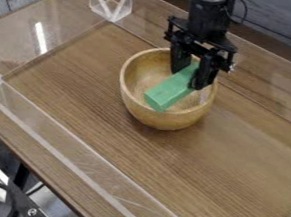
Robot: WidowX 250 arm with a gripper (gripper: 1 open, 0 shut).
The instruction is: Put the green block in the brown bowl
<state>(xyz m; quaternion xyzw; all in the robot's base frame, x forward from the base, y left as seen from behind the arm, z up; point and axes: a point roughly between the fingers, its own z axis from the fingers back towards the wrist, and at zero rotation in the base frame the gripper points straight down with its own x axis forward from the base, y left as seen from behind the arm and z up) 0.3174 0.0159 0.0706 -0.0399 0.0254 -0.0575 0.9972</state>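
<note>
The brown bowl (159,118) stands on the wooden table, a little back of the middle. Inside it the green block (168,91) leans at a slant, its lower end still up at the bowl's front-left rim and its upper end rising toward the right rim. My black gripper (196,80) points straight down over the bowl's right half. Its fingers sit on either side of the block's upper end and are shut on it. The fingers hide that end of the block.
Clear acrylic walls fence the wooden table (79,122), with one low wall along the front left (50,133). A small clear acrylic stand (111,3) sits at the back left corner. The arm's dark column (210,3) rises behind the bowl.
</note>
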